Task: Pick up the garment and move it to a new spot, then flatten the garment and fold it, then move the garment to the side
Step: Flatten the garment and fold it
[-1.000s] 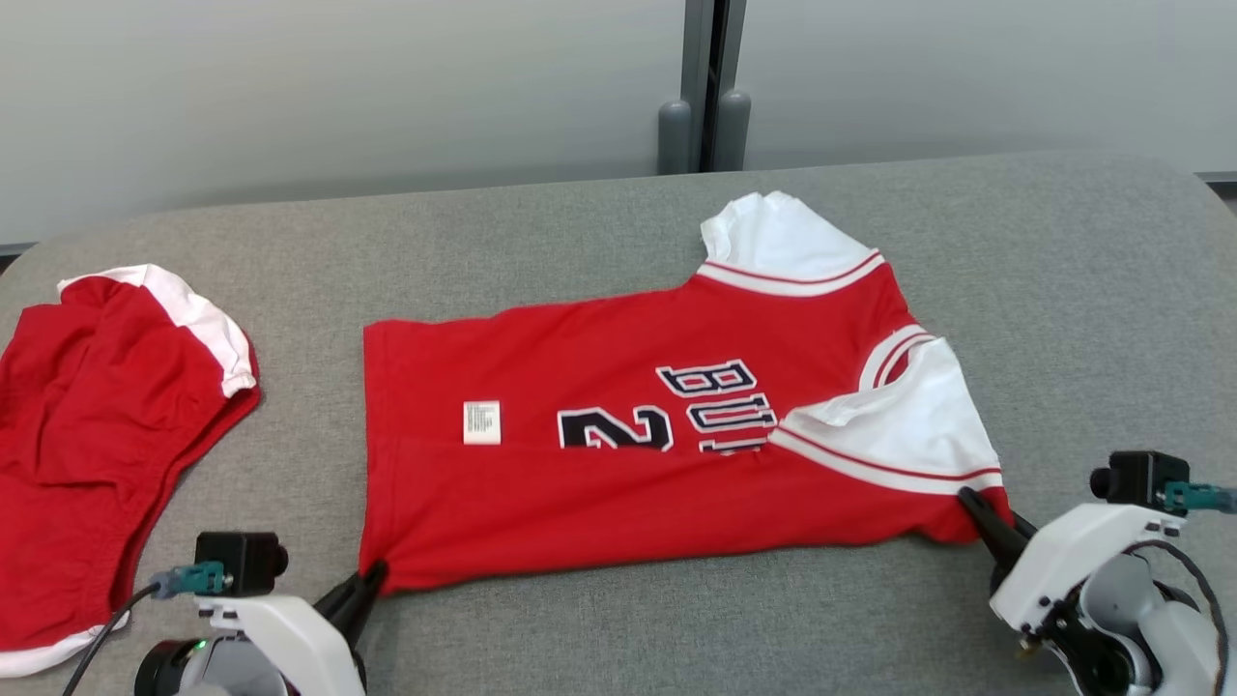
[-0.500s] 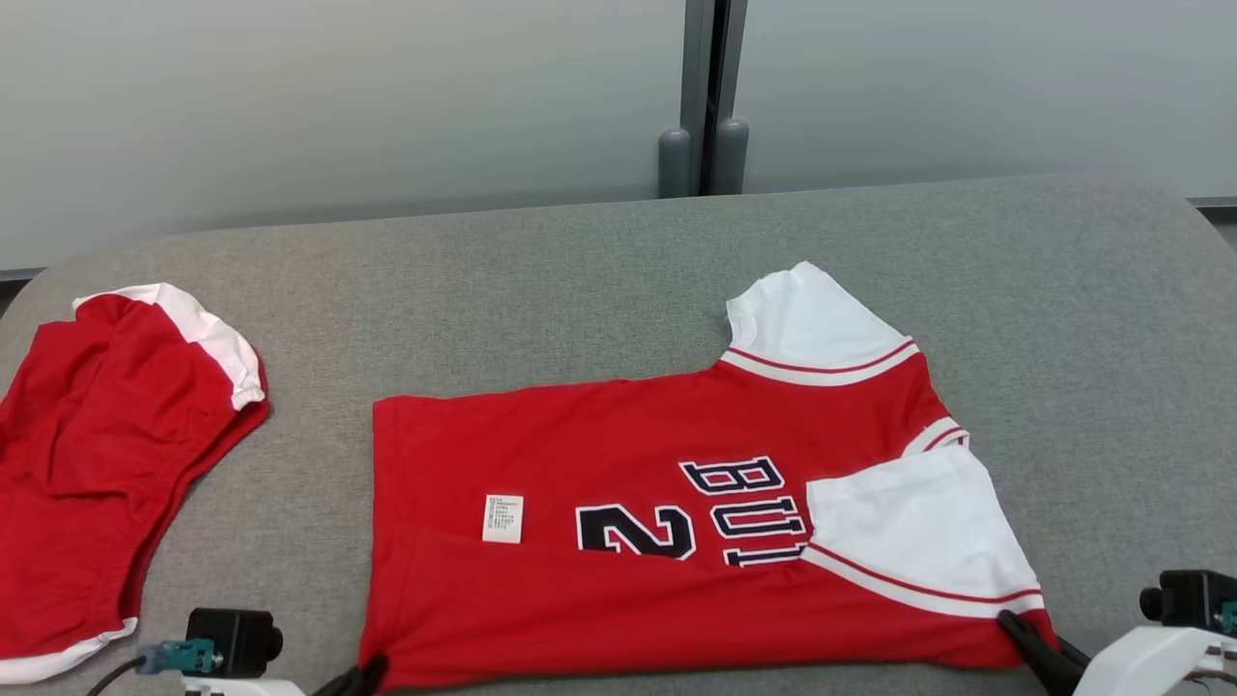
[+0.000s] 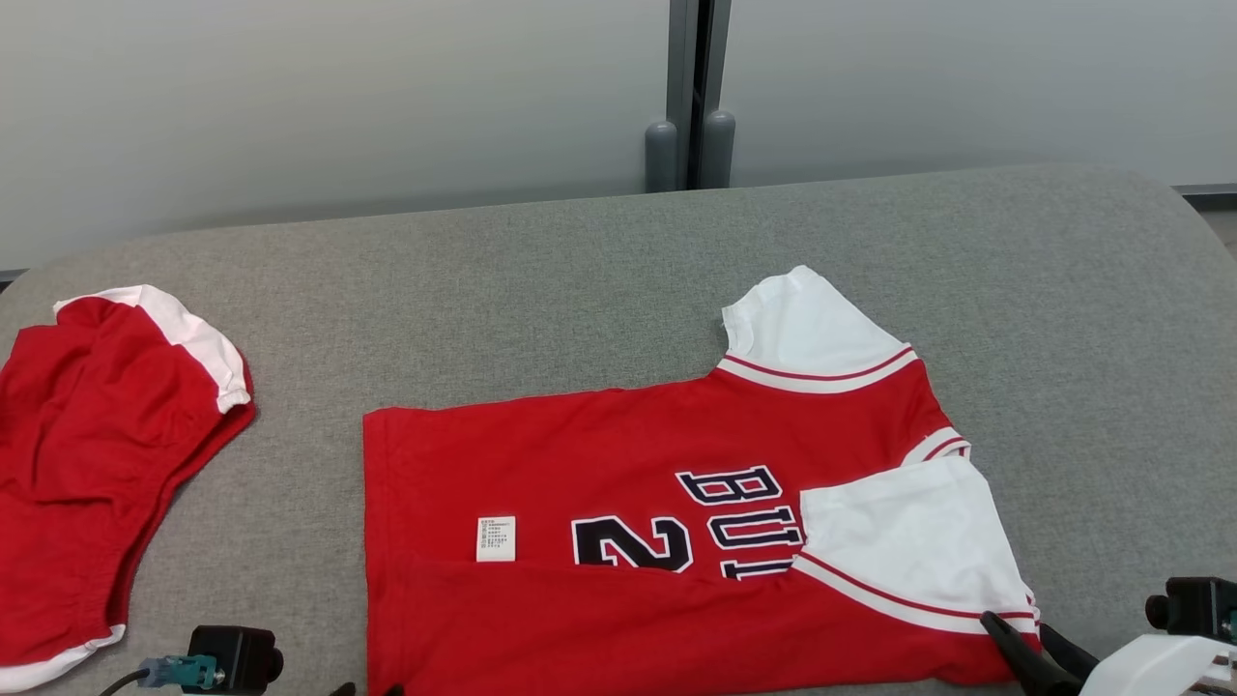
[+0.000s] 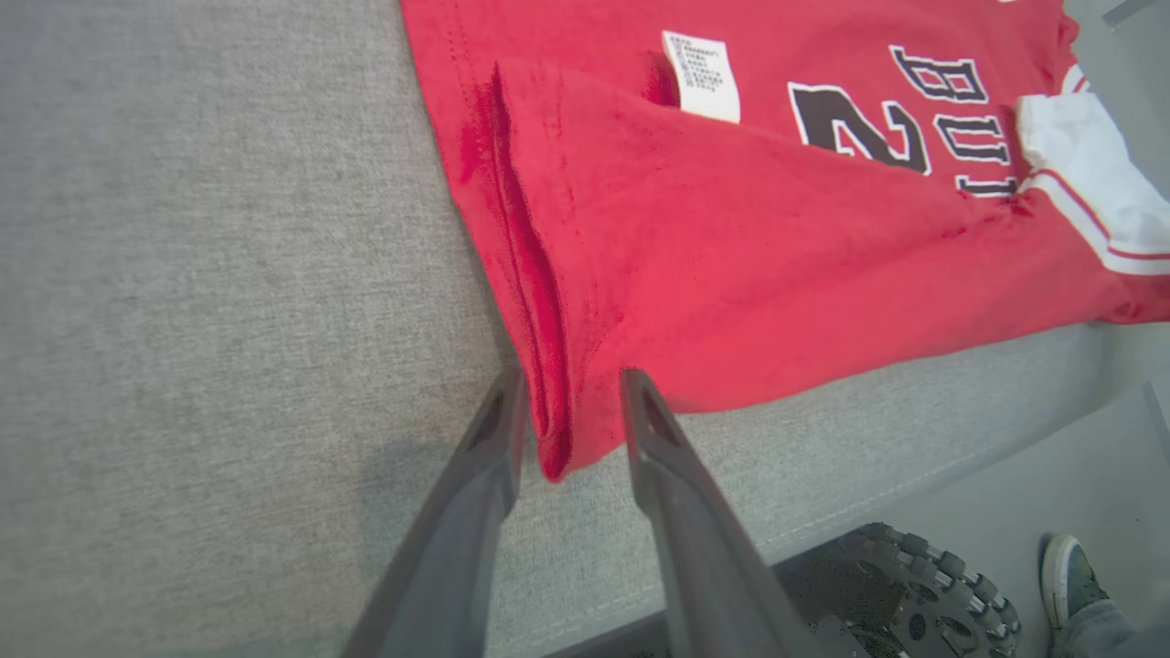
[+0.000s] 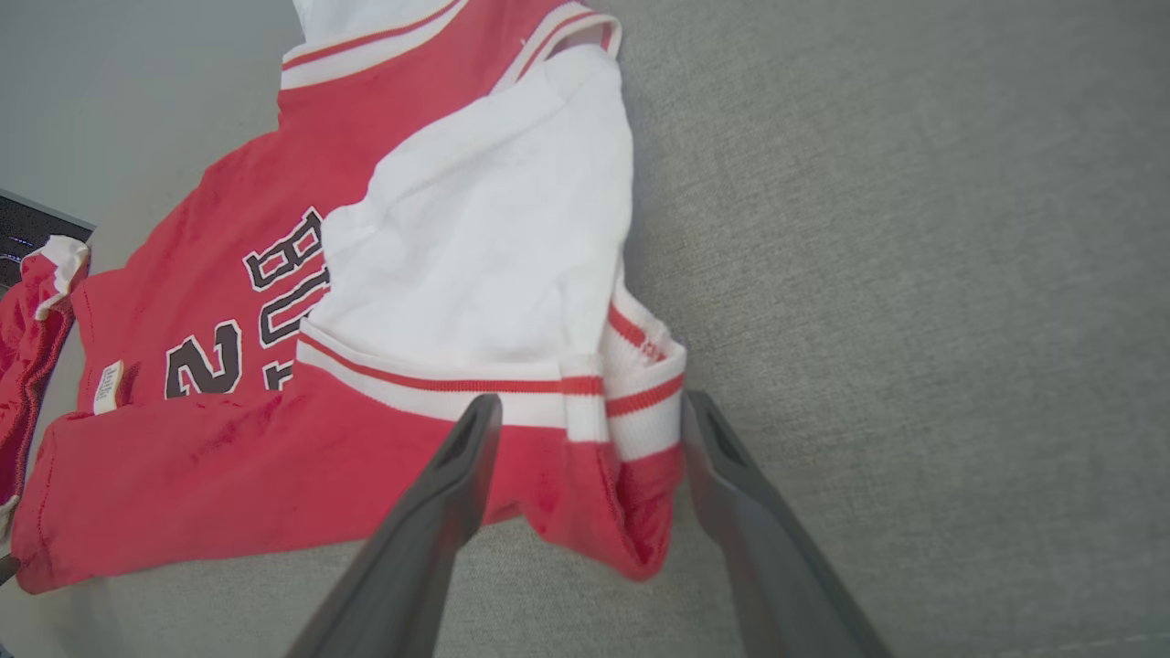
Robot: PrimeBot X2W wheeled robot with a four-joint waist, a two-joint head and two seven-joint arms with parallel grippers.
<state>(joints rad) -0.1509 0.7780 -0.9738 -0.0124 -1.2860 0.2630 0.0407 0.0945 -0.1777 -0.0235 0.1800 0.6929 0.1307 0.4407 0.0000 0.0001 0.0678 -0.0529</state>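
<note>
On my screen, a broad table (image 3: 541, 280) covered in grey woven fabric has rounded far corners. Behind it stands a pale grey wall (image 3: 290, 97) of smooth panels, split by a dark upright post (image 3: 688, 77) with two rounded grey caps (image 3: 661, 155) at its foot. A dark strip (image 3: 1208, 190) runs along the wall's base at the right. In the left wrist view I see smooth grey floor (image 4: 1051, 475) past the table's edge. The light is soft and even.

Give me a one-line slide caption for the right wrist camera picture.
Right gripper, jaws open, straddles a corner of the red jersey below its white sleeve on a grey table.
</note>
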